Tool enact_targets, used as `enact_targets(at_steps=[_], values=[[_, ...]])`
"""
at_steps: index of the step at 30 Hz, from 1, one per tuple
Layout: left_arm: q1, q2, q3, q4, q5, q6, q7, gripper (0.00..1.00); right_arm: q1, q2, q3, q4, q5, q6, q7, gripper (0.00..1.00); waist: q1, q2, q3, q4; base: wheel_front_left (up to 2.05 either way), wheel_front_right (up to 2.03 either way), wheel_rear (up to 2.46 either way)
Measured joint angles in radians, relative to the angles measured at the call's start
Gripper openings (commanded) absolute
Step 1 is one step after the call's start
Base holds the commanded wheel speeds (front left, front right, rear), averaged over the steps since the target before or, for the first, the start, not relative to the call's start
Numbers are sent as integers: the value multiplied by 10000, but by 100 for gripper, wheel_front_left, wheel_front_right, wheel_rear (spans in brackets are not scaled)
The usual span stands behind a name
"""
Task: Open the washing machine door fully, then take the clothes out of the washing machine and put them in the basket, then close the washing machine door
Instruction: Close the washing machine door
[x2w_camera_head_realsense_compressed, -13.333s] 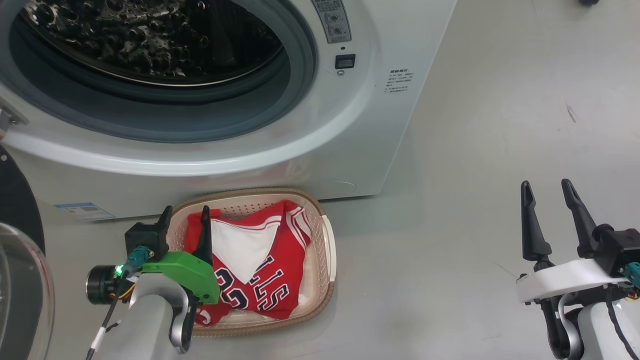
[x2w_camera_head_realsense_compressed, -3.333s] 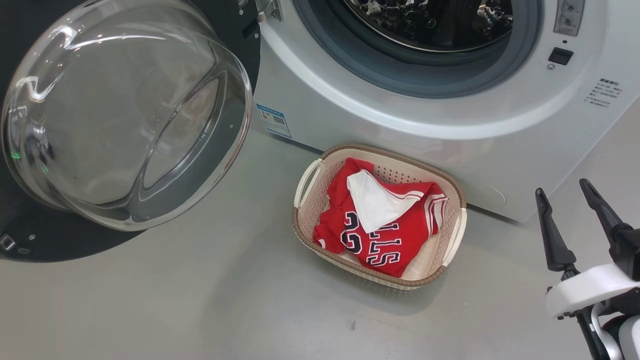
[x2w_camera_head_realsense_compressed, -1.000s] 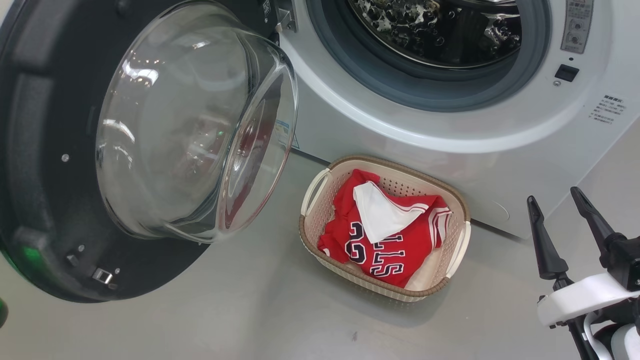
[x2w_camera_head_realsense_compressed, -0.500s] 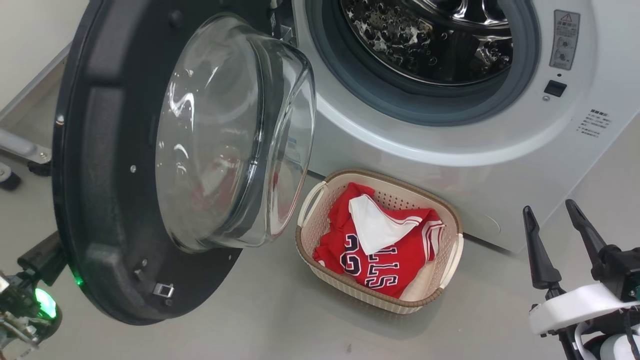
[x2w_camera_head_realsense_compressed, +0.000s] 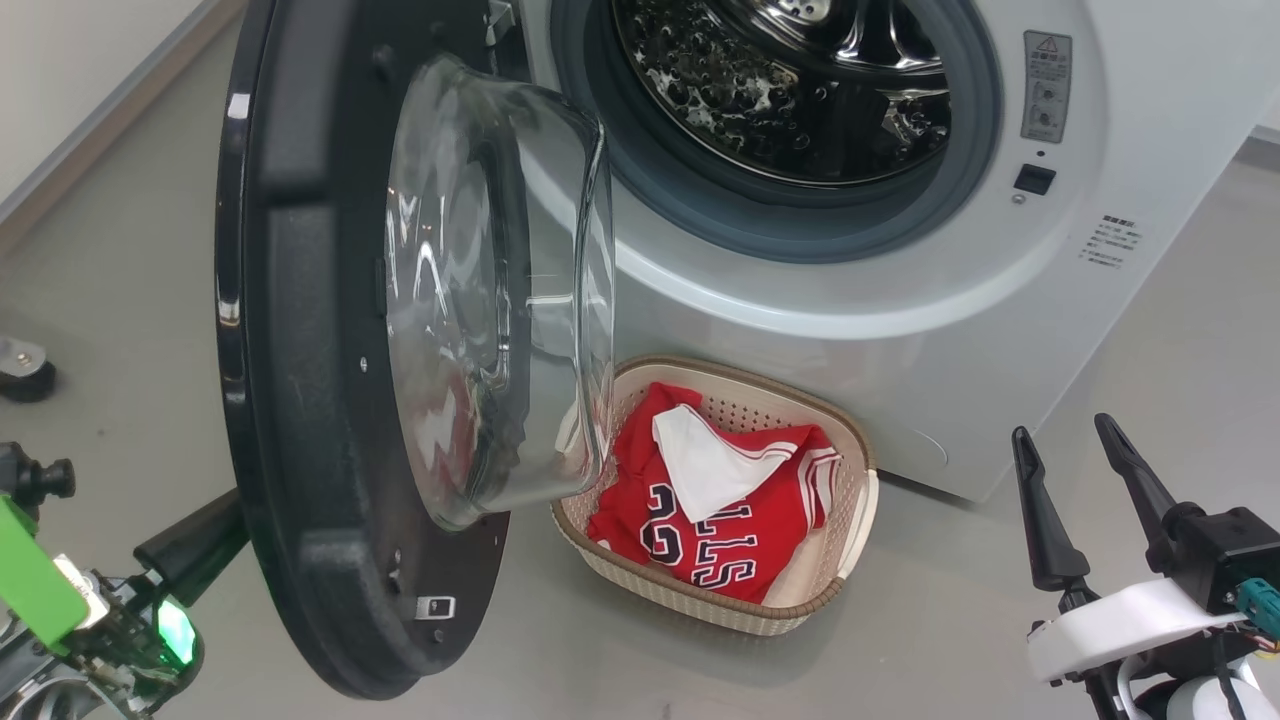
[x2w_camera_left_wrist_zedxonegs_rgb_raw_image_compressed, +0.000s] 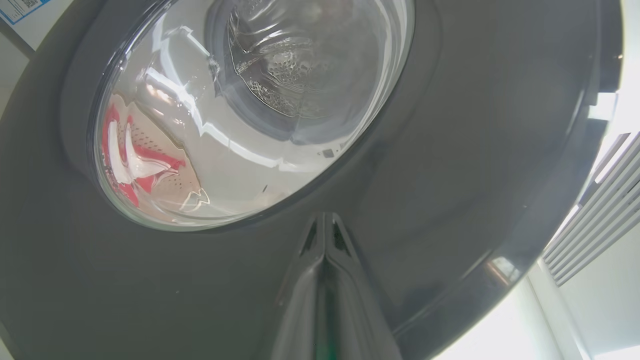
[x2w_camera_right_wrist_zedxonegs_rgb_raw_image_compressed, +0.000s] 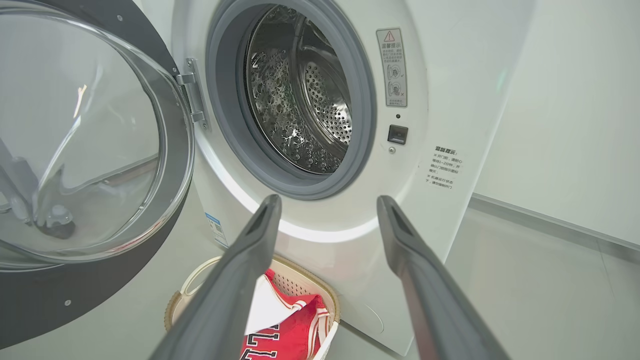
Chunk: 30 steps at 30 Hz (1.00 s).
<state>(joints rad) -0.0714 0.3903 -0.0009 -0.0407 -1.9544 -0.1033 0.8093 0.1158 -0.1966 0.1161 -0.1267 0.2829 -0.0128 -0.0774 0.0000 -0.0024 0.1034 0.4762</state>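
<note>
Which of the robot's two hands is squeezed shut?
The left hand, by the washing machine door: its two fingers are pressed together. The right hand has its fingers spread wide apart, holding nothing.

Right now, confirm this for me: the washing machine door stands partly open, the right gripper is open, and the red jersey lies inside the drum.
One thing is wrong: the red jersey lies in the basket, not in the drum, as the head view shows. The washing machine door stands partly open and the right gripper is open.
</note>
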Motion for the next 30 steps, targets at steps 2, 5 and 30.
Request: enact_targets(at_steps=[2, 5, 30], values=[[21, -38, -63, -105, -8, 0, 71, 0, 0, 56, 29, 6, 0, -2, -33, 100, 0, 0, -11, -144, 0, 0, 0], [83, -127, -132, -288, -8, 0, 82, 0, 0, 88, 48, 50, 0, -2, -77, 100, 0, 0, -13, -379, 0, 0, 0], [-259, -775, -637, -953, 38, 276, -288, 0, -241, 366, 81, 186, 77, -165, -430, 100, 1, 0, 359, -2992, 0, 0, 0]])
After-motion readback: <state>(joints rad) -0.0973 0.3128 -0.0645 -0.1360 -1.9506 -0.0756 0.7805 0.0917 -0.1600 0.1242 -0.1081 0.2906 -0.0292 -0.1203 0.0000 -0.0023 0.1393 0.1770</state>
